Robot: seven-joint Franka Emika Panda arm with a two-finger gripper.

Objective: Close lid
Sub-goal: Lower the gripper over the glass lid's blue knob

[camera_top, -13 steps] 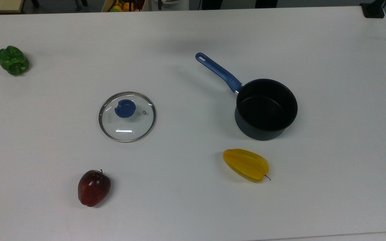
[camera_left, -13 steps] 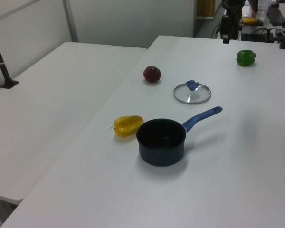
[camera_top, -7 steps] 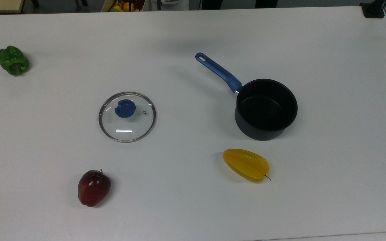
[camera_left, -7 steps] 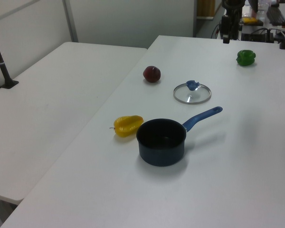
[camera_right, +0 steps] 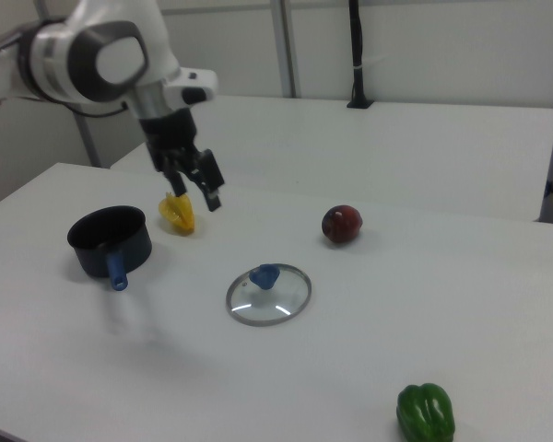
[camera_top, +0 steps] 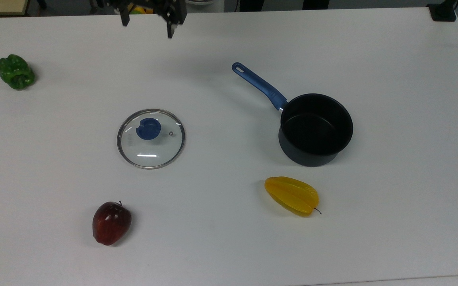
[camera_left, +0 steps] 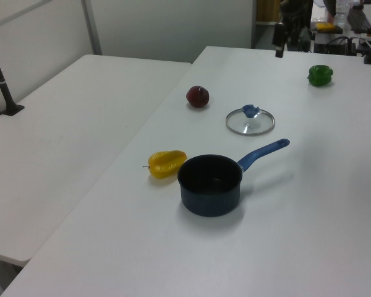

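One wide white counter (camera_top: 229, 246) carries everything. Our arm (camera_right: 92, 55) hangs high, well apart from the pan (camera_top: 315, 129) at the top view's right. Left of the pan, the lid (camera_top: 150, 138) lies flat, knob (camera_top: 148, 128) up. Our gripper (camera_top: 148, 24) is spread and empty. We judge this the approach: next we descend over the knob and pinch it.

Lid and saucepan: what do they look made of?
Lid: clear glass disc, since the table shows through it, with a thin shiny metal rim and a blue, probably plastic knob. Saucepan: dark matte body, likely coated metal; blue handle, material unclear.
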